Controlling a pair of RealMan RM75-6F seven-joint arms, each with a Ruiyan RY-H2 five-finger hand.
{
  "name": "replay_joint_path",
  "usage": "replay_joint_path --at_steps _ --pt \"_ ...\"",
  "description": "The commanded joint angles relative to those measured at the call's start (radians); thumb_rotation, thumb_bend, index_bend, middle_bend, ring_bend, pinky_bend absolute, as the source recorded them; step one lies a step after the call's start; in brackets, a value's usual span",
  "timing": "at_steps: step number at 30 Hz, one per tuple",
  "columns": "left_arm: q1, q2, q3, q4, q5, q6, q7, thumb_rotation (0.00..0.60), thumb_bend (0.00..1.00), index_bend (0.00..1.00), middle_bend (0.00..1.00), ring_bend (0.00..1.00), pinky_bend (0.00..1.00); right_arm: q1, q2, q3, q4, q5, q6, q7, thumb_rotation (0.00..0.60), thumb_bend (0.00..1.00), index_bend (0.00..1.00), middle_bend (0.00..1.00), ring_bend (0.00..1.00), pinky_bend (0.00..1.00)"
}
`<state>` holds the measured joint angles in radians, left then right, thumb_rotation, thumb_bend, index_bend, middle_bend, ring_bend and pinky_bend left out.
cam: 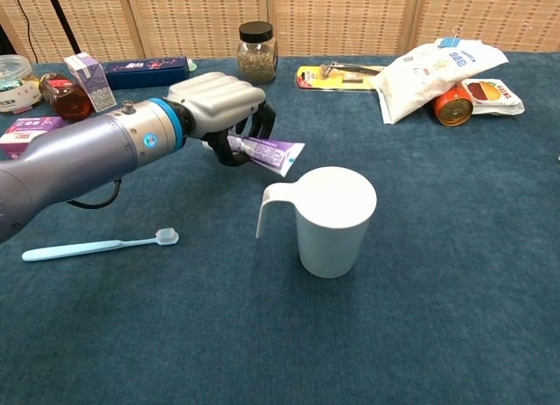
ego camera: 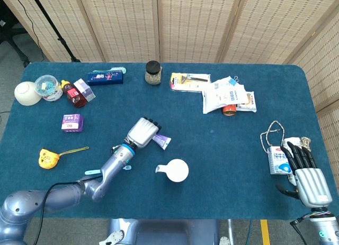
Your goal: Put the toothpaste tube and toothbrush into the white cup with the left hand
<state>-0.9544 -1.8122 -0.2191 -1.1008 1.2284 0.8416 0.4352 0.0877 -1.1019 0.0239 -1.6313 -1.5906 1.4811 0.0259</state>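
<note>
My left hand [cam: 219, 108] [ego camera: 141, 133] grips the purple toothpaste tube [cam: 267, 151] [ego camera: 161, 142] and holds it lifted off the cloth, just behind and left of the white cup [cam: 331, 219] [ego camera: 175, 170]. The cup stands upright, its handle pointing left. A light blue toothbrush [cam: 98, 244] [ego camera: 93, 172] lies flat on the cloth in front of my left forearm. My right hand [ego camera: 307, 173] hovers above the table's right edge with fingers apart, holding nothing.
A milk carton [ego camera: 277, 160] and a cord lie beside my right hand. At the back stand a jar [cam: 255, 52], a razor pack [cam: 339, 72], white pouches [cam: 437, 66], a can [cam: 453, 106], a blue box [cam: 144, 72], bottle and bowls. A yellow tape measure [ego camera: 47, 158] lies left.
</note>
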Motion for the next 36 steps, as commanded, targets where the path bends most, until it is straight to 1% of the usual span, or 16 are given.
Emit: replay_joint_path --at_steps 1,3,4,7,10,14,20,21,23,25,28,31,36 --pt "0.018 0.045 -0.007 -0.052 0.015 0.024 -0.048 0.600 0.36 0.56 0.49 0.43 0.48 0.000 0.000 -0.001 -0.001 0.000 -0.001 -0.001 0.600 0.00 0.00 0.00 0.00 0.00" --pt "0.034 0.078 -0.019 -0.098 0.020 0.047 -0.096 0.600 0.36 0.56 0.49 0.43 0.48 0.001 -0.001 -0.003 -0.001 -0.003 -0.004 -0.003 0.600 0.00 0.00 0.00 0.00 0.00" --pt "0.053 0.116 -0.024 -0.151 0.031 0.064 -0.150 0.600 0.36 0.56 0.49 0.43 0.48 0.002 -0.001 -0.005 -0.002 -0.004 -0.006 -0.006 0.600 0.00 0.00 0.00 0.00 0.00" --pt "0.077 0.176 -0.026 -0.225 0.053 0.080 -0.236 0.600 0.36 0.56 0.49 0.43 0.48 0.003 -0.003 -0.005 -0.004 -0.004 -0.008 -0.012 0.600 0.00 0.00 0.00 0.00 0.00" --pt "0.113 0.253 -0.033 -0.336 0.081 0.106 -0.375 0.600 0.36 0.56 0.49 0.43 0.48 0.004 -0.006 -0.007 -0.007 -0.004 -0.013 -0.022 0.600 0.00 0.00 0.00 0.00 0.00" --pt "0.155 0.333 -0.017 -0.448 0.136 0.139 -0.516 0.600 0.36 0.56 0.49 0.44 0.48 0.005 -0.010 -0.009 -0.011 -0.005 -0.016 -0.035 0.600 0.00 0.00 0.00 0.00 0.00" --pt "0.200 0.401 0.020 -0.558 0.216 0.177 -0.711 0.600 0.36 0.57 0.50 0.44 0.48 0.007 -0.013 -0.015 -0.016 -0.010 -0.022 -0.047 0.600 0.00 0.00 0.00 0.00 0.00" --pt "0.204 0.404 0.025 -0.565 0.227 0.183 -0.733 0.600 0.36 0.57 0.50 0.44 0.48 0.007 -0.013 -0.015 -0.016 -0.010 -0.022 -0.048 0.600 0.00 0.00 0.00 0.00 0.00" --pt "0.218 0.406 0.043 -0.587 0.273 0.213 -0.816 0.600 0.36 0.57 0.50 0.44 0.48 0.008 -0.015 -0.016 -0.018 -0.012 -0.023 -0.052 0.600 0.00 0.00 0.00 0.00 0.00" --pt "0.224 0.392 0.054 -0.584 0.311 0.242 -0.884 0.600 0.36 0.57 0.50 0.44 0.48 0.009 -0.016 -0.017 -0.019 -0.014 -0.024 -0.055 0.600 0.00 0.00 0.00 0.00 0.00" --pt "0.224 0.370 0.062 -0.574 0.341 0.267 -0.956 0.600 0.36 0.57 0.50 0.43 0.48 0.010 -0.015 -0.018 -0.020 -0.015 -0.025 -0.056 0.600 0.00 0.00 0.00 0.00 0.00" --pt "0.218 0.359 0.067 -0.575 0.347 0.264 -0.997 0.600 0.36 0.57 0.50 0.43 0.48 0.009 -0.014 -0.018 -0.020 -0.015 -0.022 -0.055 0.600 0.00 0.00 0.00 0.00 0.00" --pt "0.198 0.339 0.089 -0.602 0.341 0.218 -1.065 0.600 0.36 0.57 0.50 0.43 0.48 0.010 -0.014 -0.017 -0.017 -0.009 -0.026 -0.052 0.600 0.00 0.00 0.00 0.00 0.00"
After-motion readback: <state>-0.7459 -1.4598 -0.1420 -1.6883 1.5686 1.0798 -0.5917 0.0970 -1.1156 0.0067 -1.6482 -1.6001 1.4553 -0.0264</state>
